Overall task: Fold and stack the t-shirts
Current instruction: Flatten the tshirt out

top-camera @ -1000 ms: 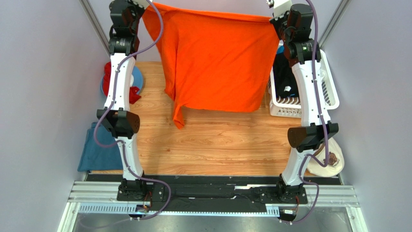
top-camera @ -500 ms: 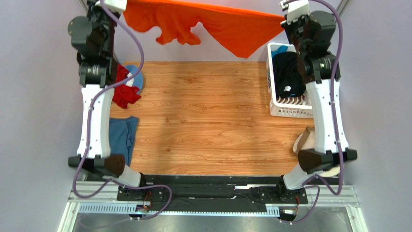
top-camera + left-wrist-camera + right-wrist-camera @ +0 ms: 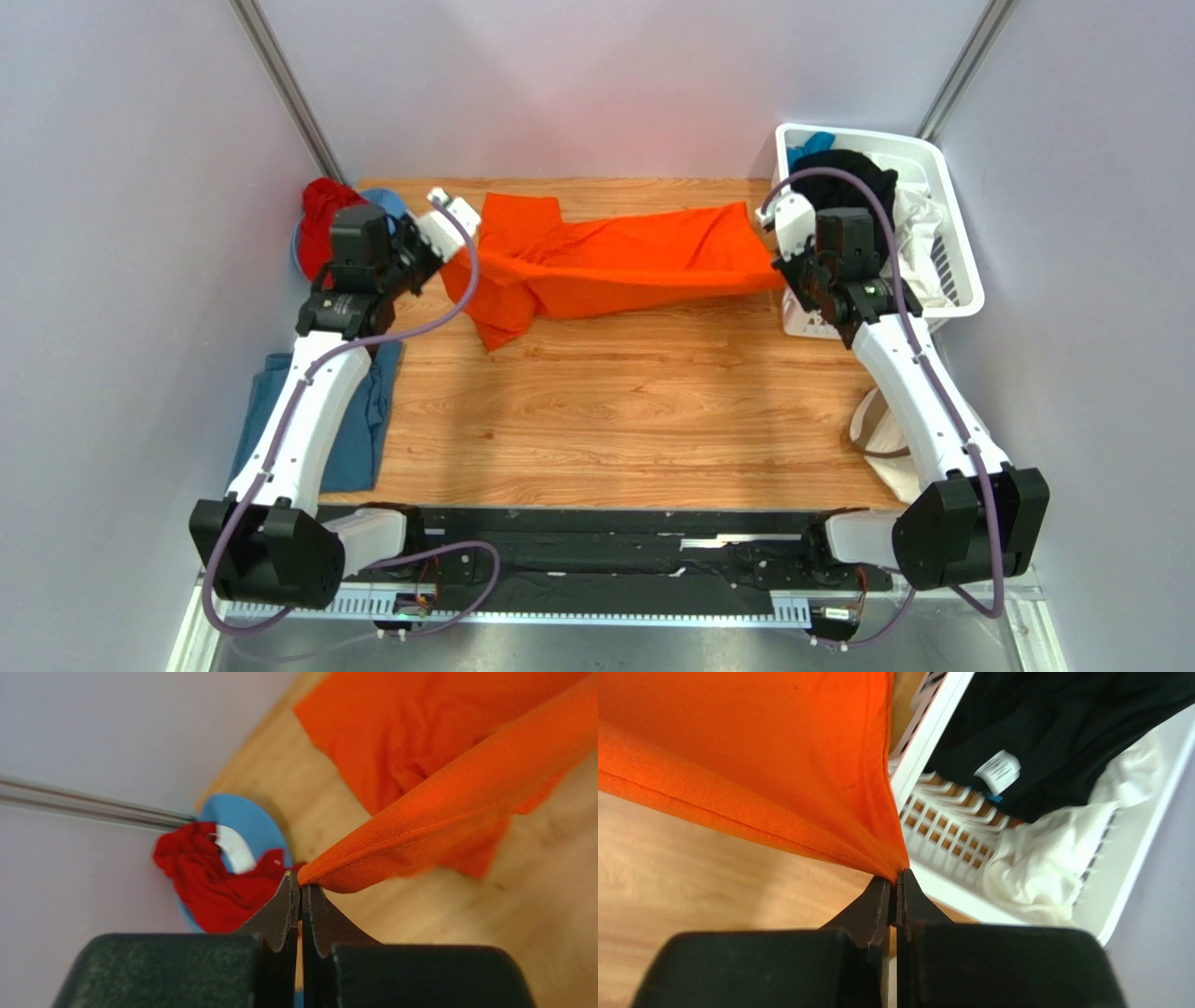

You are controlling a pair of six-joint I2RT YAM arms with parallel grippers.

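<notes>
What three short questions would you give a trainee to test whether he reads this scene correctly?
1. True or false: the left gripper and the right gripper are each shut on an edge of the orange t-shirt.
2. Where does the white basket stand? A: at the near left corner. B: at the far right corner of the table. C: in the middle.
3. Fill the gap: the dusty blue t-shirt lies at the table's ____ edge.

Key: 1 true; 2 B; 3 left.
</notes>
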